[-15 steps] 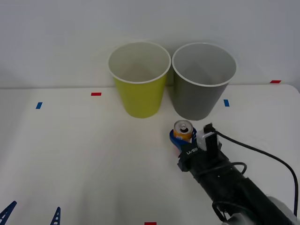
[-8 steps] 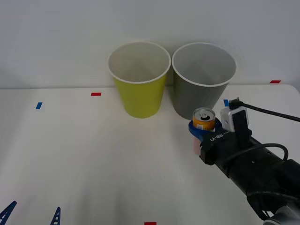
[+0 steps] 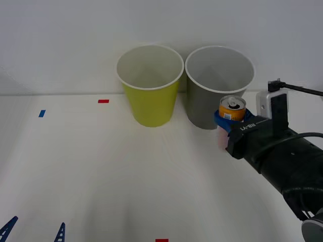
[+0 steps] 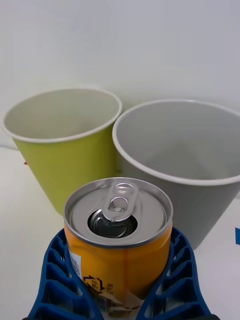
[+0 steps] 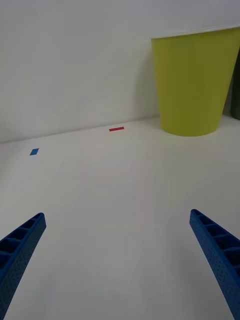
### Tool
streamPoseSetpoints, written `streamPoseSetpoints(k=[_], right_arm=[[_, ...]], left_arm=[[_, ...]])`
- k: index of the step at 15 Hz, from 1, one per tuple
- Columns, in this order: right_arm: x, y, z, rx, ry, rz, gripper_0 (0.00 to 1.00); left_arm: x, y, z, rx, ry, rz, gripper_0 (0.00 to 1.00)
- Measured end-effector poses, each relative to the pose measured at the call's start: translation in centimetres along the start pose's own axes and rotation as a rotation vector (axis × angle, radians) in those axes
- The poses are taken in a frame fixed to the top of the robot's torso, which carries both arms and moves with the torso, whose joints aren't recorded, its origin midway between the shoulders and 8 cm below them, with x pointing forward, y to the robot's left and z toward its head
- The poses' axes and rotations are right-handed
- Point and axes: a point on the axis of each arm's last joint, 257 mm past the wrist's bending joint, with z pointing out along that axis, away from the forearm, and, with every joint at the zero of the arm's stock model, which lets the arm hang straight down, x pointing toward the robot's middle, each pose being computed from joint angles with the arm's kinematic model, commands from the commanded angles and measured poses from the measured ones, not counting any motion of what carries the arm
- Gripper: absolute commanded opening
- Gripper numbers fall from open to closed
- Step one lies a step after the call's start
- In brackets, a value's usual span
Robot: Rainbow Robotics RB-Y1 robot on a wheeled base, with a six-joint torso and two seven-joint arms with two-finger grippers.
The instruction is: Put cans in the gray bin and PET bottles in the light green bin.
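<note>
Our right gripper (image 3: 228, 122) has its blue ribbed fingers (image 4: 60, 280) closed around the can (image 3: 232, 109), which stands upright with its pull-tab top showing, lifted clear of the table (image 3: 101, 181). We hold it just in front of the gray bin (image 3: 218, 88), at about the height of the rim and toward the bin's right side, but not yet over the opening. The light green bin (image 3: 150, 85) stands just to the left of the gray one, the two nearly touching at their rims.

We judge the task partly done: the can is picked up and raised, and what remains is to carry it forward over the gray rim and let go. Both bins look empty inside, as far as we can see, and no bottle is on the table.

From the right wrist we see the fingers hugging the can's orange band on both sides (a detail the front view also shows), with both bins beyond it. The front view alone cannot tell us how high the can sits against the bin. Our left gripper (image 5: 120, 270) waits spread wide, holding nothing, low over the table's near left corner.
</note>
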Motion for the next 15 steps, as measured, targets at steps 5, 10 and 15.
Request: streamPoseSetpoints(k=[5,10,15], right_arm=[[-6.6,-0.6,1.4,-0.019,-0.14,0.003,0.01],[-12.8,-3.7,3.5,-0.051,-0.239,0.027,0.0],[-14.3,-7.8,6.4,-0.009,-0.256,0.082,0.0]], left_arm=[[0.0,0.0,0.0,0.0,0.0,0.0,1.0],[0.0,0.0,0.0,0.0,0.0,0.0,1.0],[0.0,0.0,0.0,0.0,0.0,0.0,1.0]])
